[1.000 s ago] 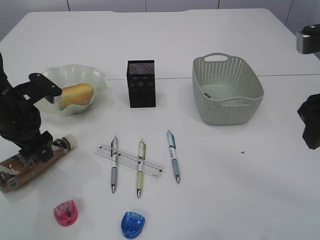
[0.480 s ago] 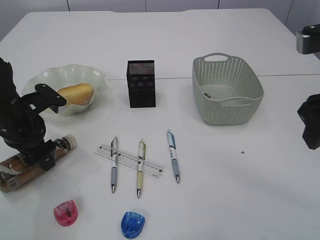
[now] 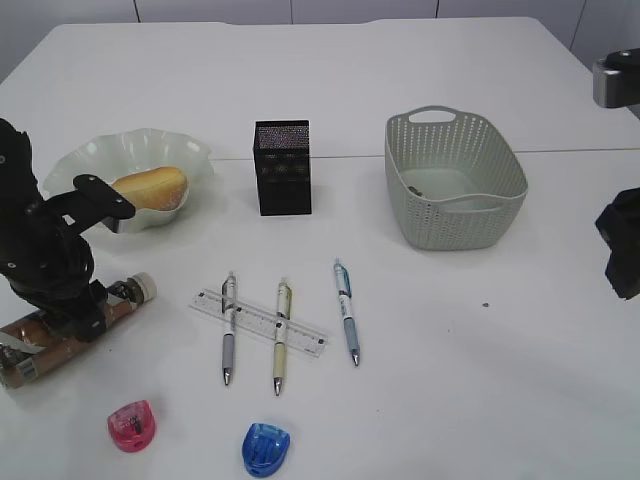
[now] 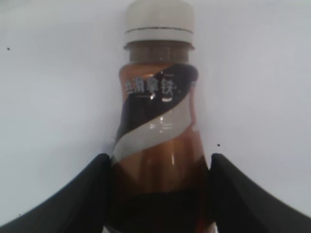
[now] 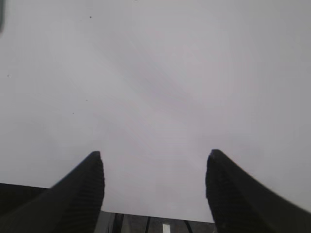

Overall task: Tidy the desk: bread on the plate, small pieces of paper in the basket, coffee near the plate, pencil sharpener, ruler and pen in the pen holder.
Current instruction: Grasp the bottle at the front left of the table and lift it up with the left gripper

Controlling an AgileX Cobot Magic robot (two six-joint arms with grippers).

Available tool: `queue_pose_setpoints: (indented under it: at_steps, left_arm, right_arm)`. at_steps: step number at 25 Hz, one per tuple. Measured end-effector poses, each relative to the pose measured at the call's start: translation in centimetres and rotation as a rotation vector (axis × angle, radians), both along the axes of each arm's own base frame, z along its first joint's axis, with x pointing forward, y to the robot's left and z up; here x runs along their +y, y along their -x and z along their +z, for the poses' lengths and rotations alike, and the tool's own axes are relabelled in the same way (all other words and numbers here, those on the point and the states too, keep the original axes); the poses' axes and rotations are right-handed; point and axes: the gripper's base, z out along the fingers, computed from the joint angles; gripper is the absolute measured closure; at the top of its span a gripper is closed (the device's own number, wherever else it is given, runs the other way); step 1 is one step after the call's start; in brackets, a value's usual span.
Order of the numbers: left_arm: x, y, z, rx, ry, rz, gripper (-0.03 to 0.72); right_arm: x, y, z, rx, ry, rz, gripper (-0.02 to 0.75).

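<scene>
Coffee lying on its side on desk below plate, clamped between fingers of left gripper; right gripper jaws apart over bare desk, holding nothing; bread on plate.

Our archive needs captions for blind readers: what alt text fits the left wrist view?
A coffee bottle with a white cap and brown-and-black label lies on the white desk, cap pointing away from the camera. The left gripper has a black finger at each side of the bottle's lower body, against it or nearly so.
</scene>
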Motion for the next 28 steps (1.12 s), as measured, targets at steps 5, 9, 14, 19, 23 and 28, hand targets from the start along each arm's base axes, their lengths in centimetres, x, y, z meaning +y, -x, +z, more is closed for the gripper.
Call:
queue_pose_setpoints:
  at_steps: [5, 9, 14, 19, 23, 28]
  left_arm:
    - [-0.1, 0.0, 0.0, 0.003, 0.012, 0.012, 0.302]
    - [-0.3, 0.0, 0.0, 0.006, 0.042, 0.039, 0.309]
    - [-0.6, 0.2, 0.0, 0.03, 0.082, 0.081, 0.312]
    - [-0.4, 1.6, 0.3, 0.055, 0.09, 0.089, 0.312]
    - [0.3, 4.5, 0.8, -0.004, 0.101, 0.089, 0.312]
    - [1.1, 8.0, 2.7, -0.226, 0.181, 0.135, 0.312]
  right_arm:
    - [0.0, 0.0, 0.0, 0.0, 0.0, 0.0, 0.258]
    - [0.0, 0.0, 0.0, 0.0, 0.0, 0.0, 0.258]
    - [0.0, 0.0, 0.0, 0.0, 0.0, 0.0, 0.258]
    - [0.0, 0.0, 0.0, 0.0, 0.0, 0.0, 0.258]
    - [0.0, 0.0, 0.0, 0.0, 0.0, 0.0, 0.258]
    - [0.0, 0.0, 0.0, 0.0, 0.0, 0.0, 0.258]
